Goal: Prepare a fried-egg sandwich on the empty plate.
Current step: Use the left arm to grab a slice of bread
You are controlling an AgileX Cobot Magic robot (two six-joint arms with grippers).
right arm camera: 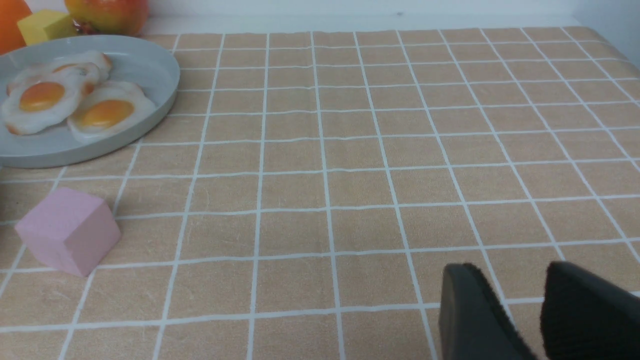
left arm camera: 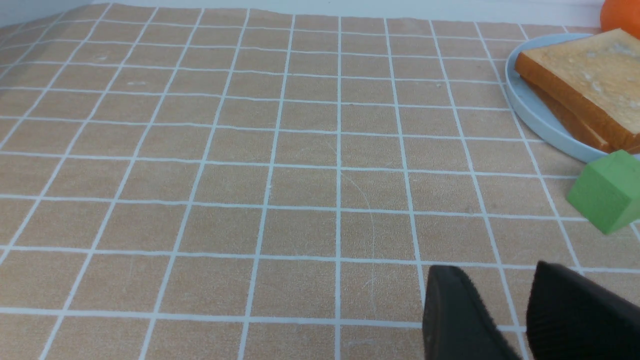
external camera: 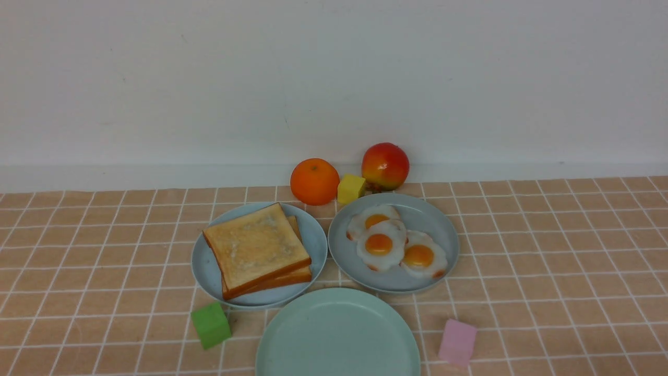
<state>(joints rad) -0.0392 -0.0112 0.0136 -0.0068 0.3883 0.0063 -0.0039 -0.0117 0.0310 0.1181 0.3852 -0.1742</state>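
I am looking at a plain white wall behind a bench (external camera: 548,250) covered in a peach checked cloth. The pale mint-green plate (external camera: 292,344) is sitting bare at the middle of the near edge. Behind it, toward the left edge, a sky-blue plate (external camera: 206,266) is carrying two stacked toast slices (external camera: 255,248). Toward the right edge, a grey-blue plate (external camera: 438,230) is holding three overlapping fried eggs (external camera: 379,244).

Along the far edge an orange (external camera: 314,181), a yellow cube (external camera: 350,188) and an apple (external camera: 385,165) are lining up close together. A green cube (external camera: 210,325) is lying just left of the mint plate, and a pink cube (external camera: 457,342) just right of it.

I am seeing each tool only through its own wrist camera. The left tool (left arm camera: 495,272) is over bare cloth with its fingers parted a little and gripping nothing. The right tool (right arm camera: 505,267) is doing likewise.
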